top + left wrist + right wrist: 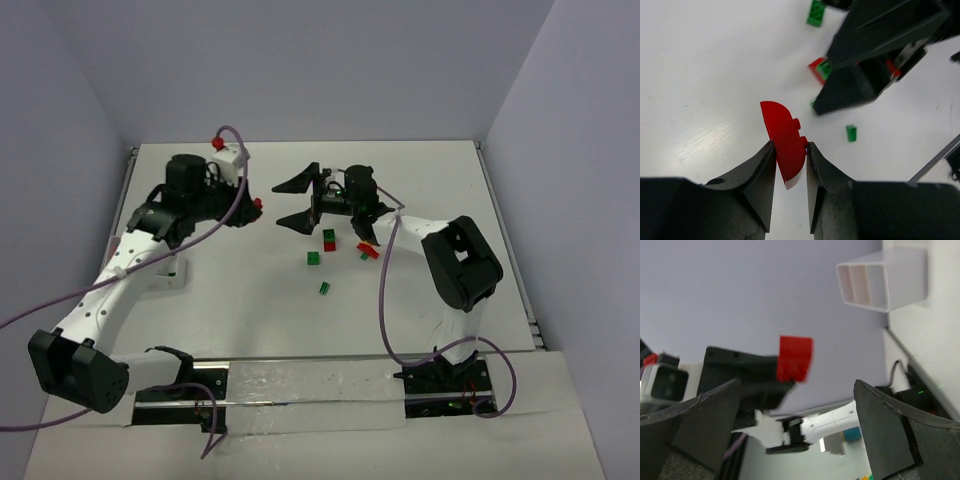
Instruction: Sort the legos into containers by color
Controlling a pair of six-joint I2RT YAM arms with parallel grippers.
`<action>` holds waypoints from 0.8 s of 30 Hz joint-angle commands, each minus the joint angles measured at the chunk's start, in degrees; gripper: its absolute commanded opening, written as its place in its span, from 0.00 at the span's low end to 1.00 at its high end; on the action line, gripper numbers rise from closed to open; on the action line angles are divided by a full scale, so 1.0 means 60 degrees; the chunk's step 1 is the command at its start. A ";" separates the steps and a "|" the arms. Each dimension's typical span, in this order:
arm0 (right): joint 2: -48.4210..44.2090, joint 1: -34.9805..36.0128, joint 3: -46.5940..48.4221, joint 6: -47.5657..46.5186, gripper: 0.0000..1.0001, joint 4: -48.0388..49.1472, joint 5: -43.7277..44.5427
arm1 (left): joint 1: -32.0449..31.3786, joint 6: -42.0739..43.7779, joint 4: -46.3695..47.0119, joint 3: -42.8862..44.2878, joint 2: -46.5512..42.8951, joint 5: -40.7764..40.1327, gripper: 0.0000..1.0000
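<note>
My left gripper (790, 148) is shut on a flat red lego with a rounded end (784, 139), held above the table; it shows in the top view (257, 204) too. My right gripper (296, 201) is wide open and empty, facing the left gripper a short gap away. In the right wrist view the red piece (795, 358) hangs between and beyond my open right gripper (797, 385). On the table lie a green-on-red stacked pair (329, 240), two green legos (314, 258) (324, 288), and a red one (368, 250).
A white container with compartments (867, 284) stands on the table in the right wrist view; a white box (166, 274) shows under the left arm in the top view. The right arm's black fingers (875, 50) fill the upper right of the left wrist view.
</note>
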 commanded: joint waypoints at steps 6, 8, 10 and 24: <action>-0.0129 -0.0921 0.1747 -0.5716 1.00 -0.3958 -0.0028 | 0.4535 0.4994 -0.6695 0.2139 -0.0139 0.3093 0.00; -0.0115 -0.0950 0.2345 -0.7273 1.00 -0.5272 0.0075 | 0.5556 0.6126 -0.7644 0.2316 0.0186 0.2898 0.00; -0.0115 -0.0939 0.2723 -0.8438 1.00 -0.6544 0.0214 | 0.6644 0.6977 -0.8066 0.2540 0.0514 0.2672 0.00; -0.0354 -0.1138 0.2788 -1.1626 1.00 -0.8112 0.0870 | 0.9787 0.8297 -0.7858 0.2871 0.1642 0.1193 0.00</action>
